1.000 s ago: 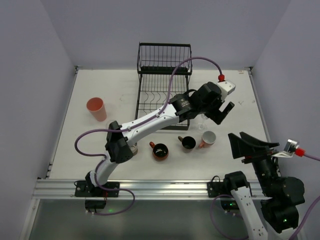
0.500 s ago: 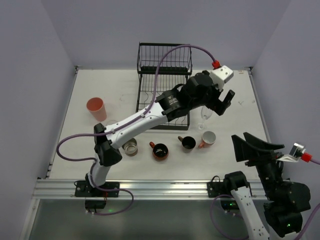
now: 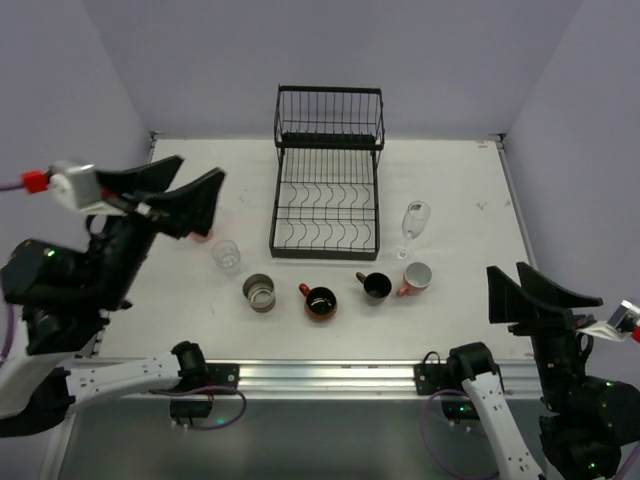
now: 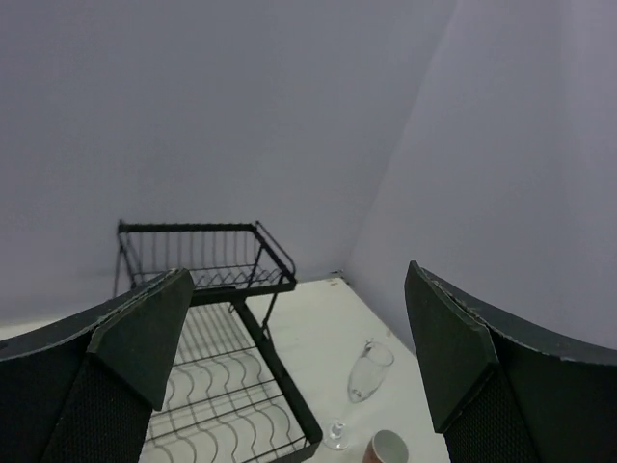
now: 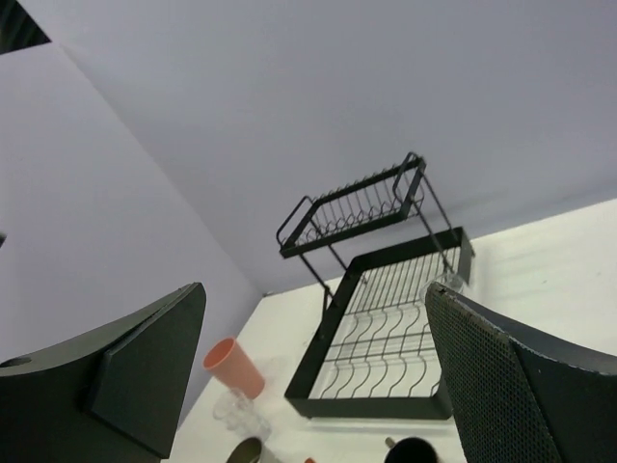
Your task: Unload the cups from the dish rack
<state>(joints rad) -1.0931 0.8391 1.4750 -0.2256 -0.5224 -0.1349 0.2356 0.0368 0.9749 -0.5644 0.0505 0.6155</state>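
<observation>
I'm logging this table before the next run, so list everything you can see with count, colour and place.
dish rack: one, black wire, two tiers, back centre, nothing in it
stemmed glass: one, clear, upright, just right of the rack
small glass: one, clear, left of the rack's front corner
tumbler: one, salmon, far left
white-and-brown cup: one, left end of the front row
orange-red handled cup: one, next in the row
dark brown mug: one, next in the row
white-and-orange mug: one, right end of the row
table: one, white
left gripper: black, open, above the table's left side
right gripper: black, open, near right
</observation>
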